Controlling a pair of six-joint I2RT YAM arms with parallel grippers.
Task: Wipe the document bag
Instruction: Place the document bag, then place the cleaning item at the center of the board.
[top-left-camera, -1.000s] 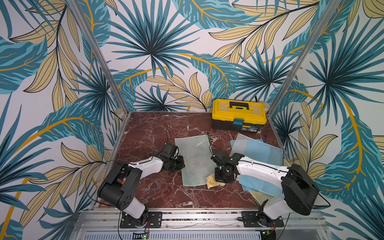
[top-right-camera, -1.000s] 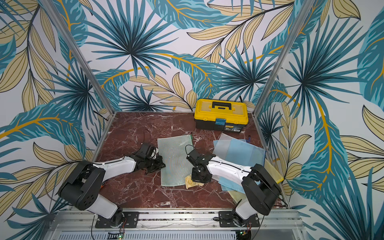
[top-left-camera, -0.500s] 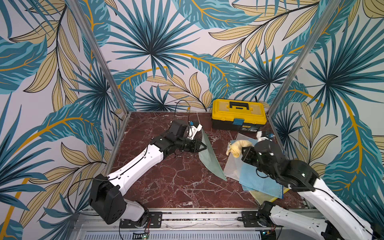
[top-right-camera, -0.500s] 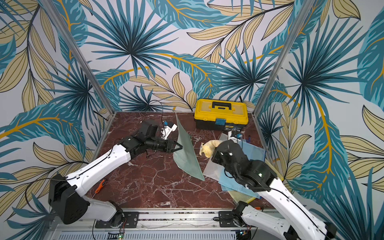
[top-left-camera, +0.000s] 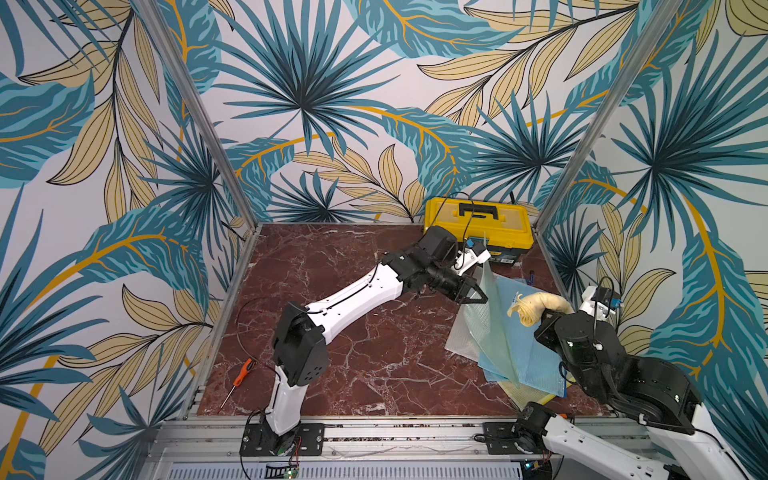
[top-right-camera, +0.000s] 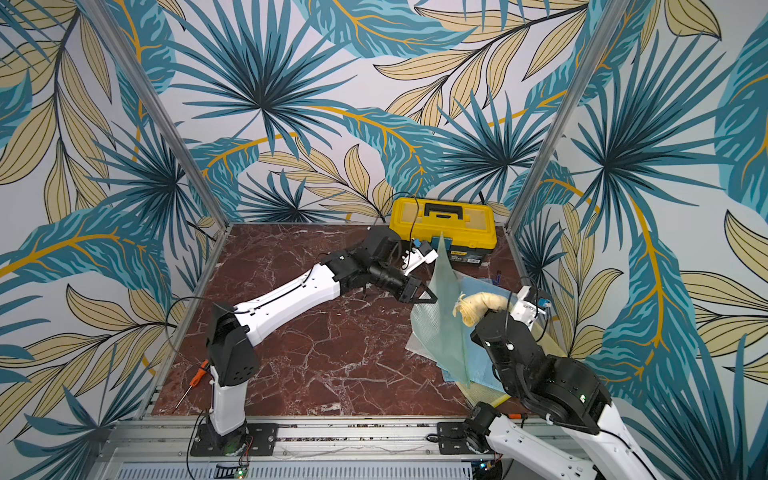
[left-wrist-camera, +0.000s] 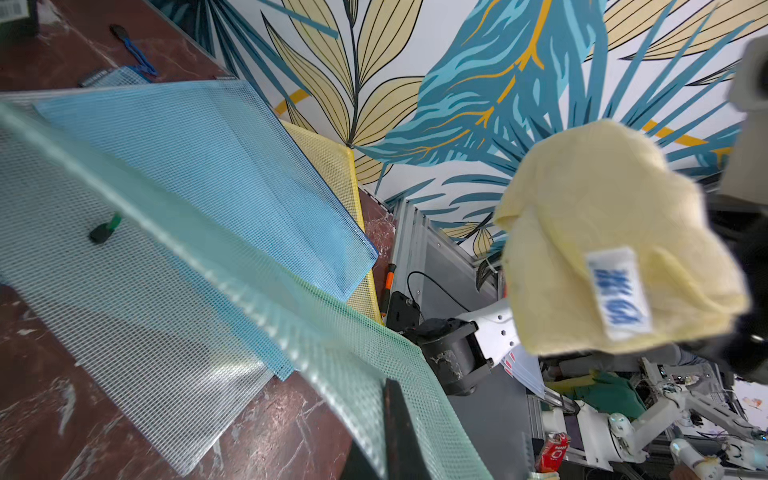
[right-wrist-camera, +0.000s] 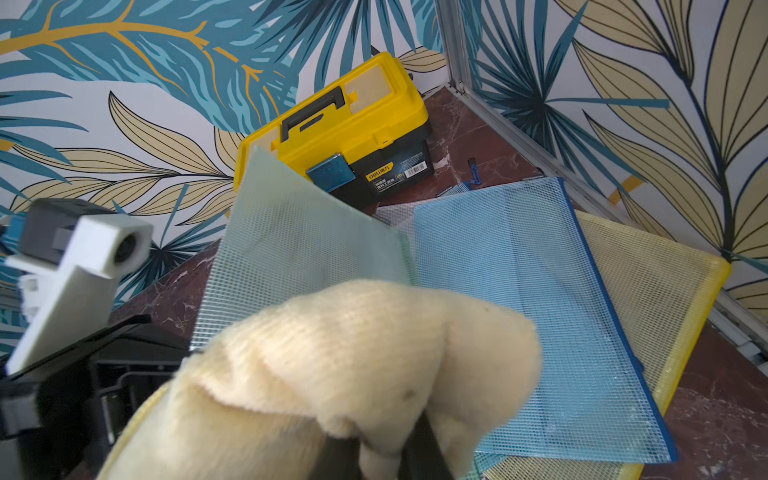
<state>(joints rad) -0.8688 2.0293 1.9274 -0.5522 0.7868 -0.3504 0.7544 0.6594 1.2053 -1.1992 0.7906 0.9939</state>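
Observation:
The green mesh document bag (top-left-camera: 496, 332) (top-right-camera: 446, 332) stands on edge, tilted, with its lower end over a pile of other bags at the right. My left gripper (top-left-camera: 478, 297) (top-right-camera: 430, 297) (left-wrist-camera: 386, 436) is shut on its near edge and holds it up. My right gripper (right-wrist-camera: 386, 457) is shut on a pale yellow cloth (top-left-camera: 538, 307) (top-right-camera: 480, 305) (right-wrist-camera: 353, 353), raised just right of the bag's face (right-wrist-camera: 307, 241). I cannot tell whether cloth and bag touch. The cloth (left-wrist-camera: 602, 249) hides the right fingers in both top views.
Under the green bag lie a blue mesh bag (top-left-camera: 536, 365) (right-wrist-camera: 540, 311), a yellow one (top-left-camera: 528, 399) (right-wrist-camera: 665, 282) and a clear one (top-left-camera: 459, 336). A yellow toolbox (top-left-camera: 478, 224) stands at the back wall. An orange screwdriver (top-left-camera: 239, 380) lies at the front left.
The green bag lay flat mid-table with both grippers low on it. My left gripper lifted it on edge and carried it right over the pile. My right gripper rose with the cloth.

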